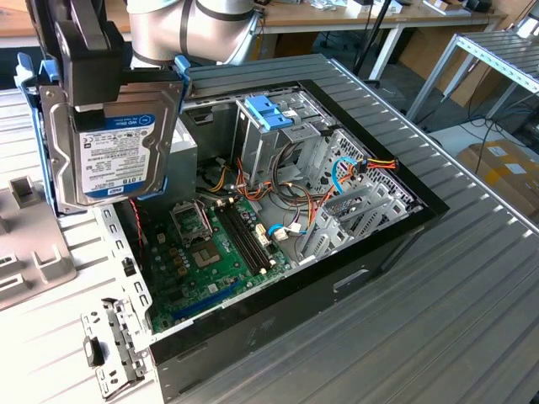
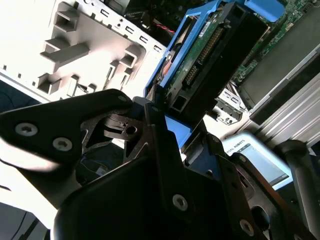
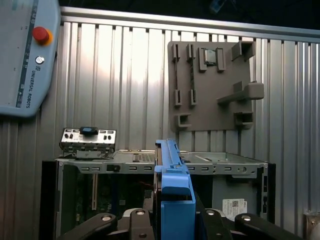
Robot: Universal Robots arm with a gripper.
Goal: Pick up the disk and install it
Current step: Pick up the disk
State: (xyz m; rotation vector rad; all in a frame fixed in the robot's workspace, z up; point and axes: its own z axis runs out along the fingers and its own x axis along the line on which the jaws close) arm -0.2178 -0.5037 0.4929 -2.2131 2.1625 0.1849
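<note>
Exterior view: claw (image 1: 112, 94) clamps the disk (image 1: 114, 156) upright near computer case (image 1: 396, 240)

The blue frame of the disk (image 3: 173, 185) stands on its edge, squeezed between the two black sides of the gripper (image 3: 173, 225). Past it lies an open computer box (image 3: 135, 161) on a shiny table (image 3: 125, 75) with long ridges, and a little metal piece (image 3: 88, 140) sits just beside the box. Farther off is a grey plate (image 3: 200, 100) with slots and a small square chip (image 3: 212, 57) in it, well apart from a grey controller (image 3: 20, 70) with a red button (image 3: 41, 34).
</note>
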